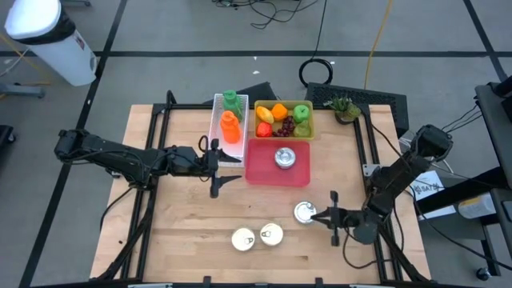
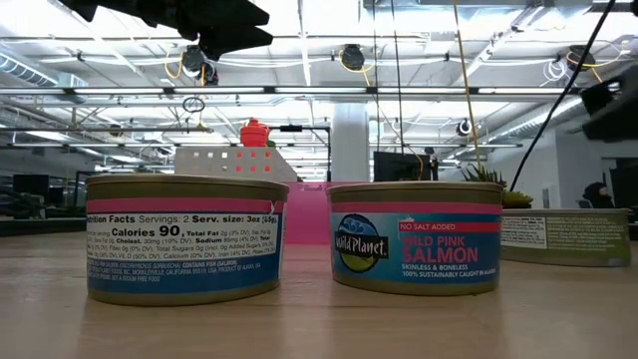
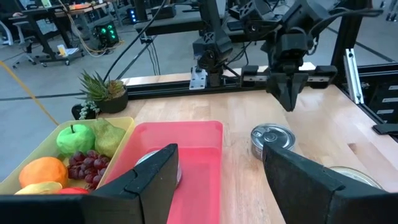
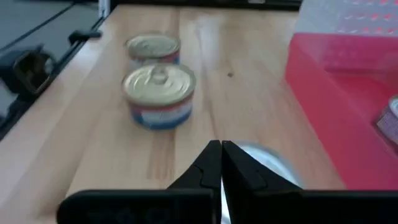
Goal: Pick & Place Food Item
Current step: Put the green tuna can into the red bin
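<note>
One can (image 1: pixel 285 157) sits inside the red tray (image 1: pixel 260 166); three more stand on the bench (image 1: pixel 184 216). Left tool (image 1: pixel 226 168) hovers at the tray's left edge, spread wide, gripping nothing. Right tool (image 1: pixel 318 216) is clenched empty, just beside the nearest can (image 1: pixel 305 212).

A can (image 2: pixel 415 237) standing on the wooden counter (image 2: pixel 319 319) carries a blue label reading "Wild Planet", "NO SALT ADDED", "WILD PINK SALMON" and "SKINLESS & BONELESS". To its left, a second can (image 2: pixel 185 239) shows its nutrition panel: "Servings: 2", "Serv. size: 3oz", "Calories 90". Small print on a third can (image 2: pixel 565 235), at far right, cannot be read.
</note>
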Motion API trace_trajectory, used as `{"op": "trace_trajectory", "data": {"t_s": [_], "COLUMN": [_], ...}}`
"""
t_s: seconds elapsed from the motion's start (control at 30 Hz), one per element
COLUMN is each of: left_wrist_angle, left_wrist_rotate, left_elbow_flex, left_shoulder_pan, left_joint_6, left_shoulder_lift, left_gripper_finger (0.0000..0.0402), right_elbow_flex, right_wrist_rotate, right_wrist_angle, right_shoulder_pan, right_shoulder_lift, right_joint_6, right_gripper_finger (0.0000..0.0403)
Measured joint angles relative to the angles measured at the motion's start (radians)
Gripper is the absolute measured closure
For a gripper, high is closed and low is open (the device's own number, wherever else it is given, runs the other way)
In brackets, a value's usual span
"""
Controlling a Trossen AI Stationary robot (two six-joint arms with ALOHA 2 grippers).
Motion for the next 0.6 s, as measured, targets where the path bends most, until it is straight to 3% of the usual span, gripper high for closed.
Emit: {"op": "trace_trajectory", "data": {"t_s": [0.33,0.6], "left_wrist_angle": [0.0,0.0], "left_wrist_rotate": [0.0,0.0], "left_elbow_flex": [0.0,0.0], "left_shoulder_pan": [0.0,0.0], "left_joint_6": [0.0,0.0], "left_shoulder_lift": [0.0,0.0], "left_gripper_finger": [0.0158,0.0158], "right_elbow_flex": [0.0,0.001], "right_wrist_rotate": [-0.09,-0.145], "right_wrist_angle": [-0.278,-0.333], "right_shoulder_pan": [0.005,0.005], "right_shoulder_lift": [0.0,-0.002], "right_joint_6": [0.274,0.356], "right_gripper_finger": [0.0403,0.0403]}}
